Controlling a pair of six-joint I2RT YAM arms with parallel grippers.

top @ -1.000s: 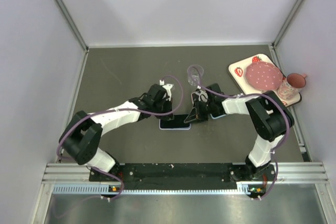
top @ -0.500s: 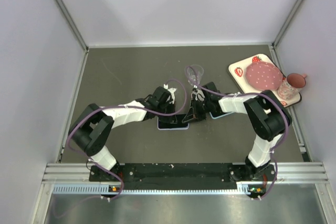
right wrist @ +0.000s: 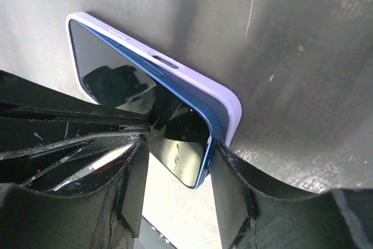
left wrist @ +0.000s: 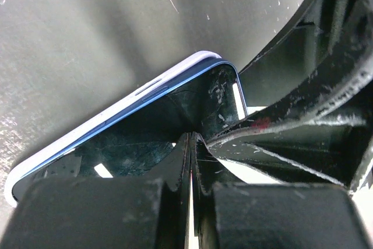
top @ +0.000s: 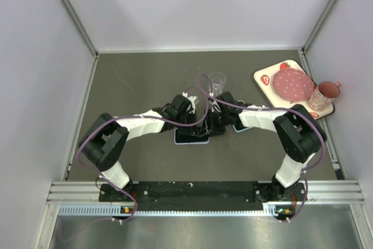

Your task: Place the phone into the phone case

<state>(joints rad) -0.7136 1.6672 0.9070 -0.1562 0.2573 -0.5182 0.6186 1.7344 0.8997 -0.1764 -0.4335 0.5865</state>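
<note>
The blue phone (top: 191,137) lies screen up in the lilac phone case (right wrist: 192,80), its blue edge (left wrist: 116,115) still showing above the case rim (left wrist: 76,135). In the right wrist view the near corner of the phone (right wrist: 175,138) stands higher than the case. My left gripper (top: 198,122) is shut, and its tips (left wrist: 191,139) rest on the screen. My right gripper (top: 211,125) is open, and its jaws straddle the phone's near corner (right wrist: 180,145). One finger (right wrist: 230,179) touches the phone's edge.
A strawberry tray (top: 263,77) with a pink dotted plate (top: 294,84) sits at the back right, with a pink cup (top: 329,90) beside it. A clear glass (top: 217,80) stands just behind the grippers. Grey walls enclose the table.
My left gripper has edged to the right over the phone and my right gripper has turned slightly. The two now meet over the phone's right end.
</note>
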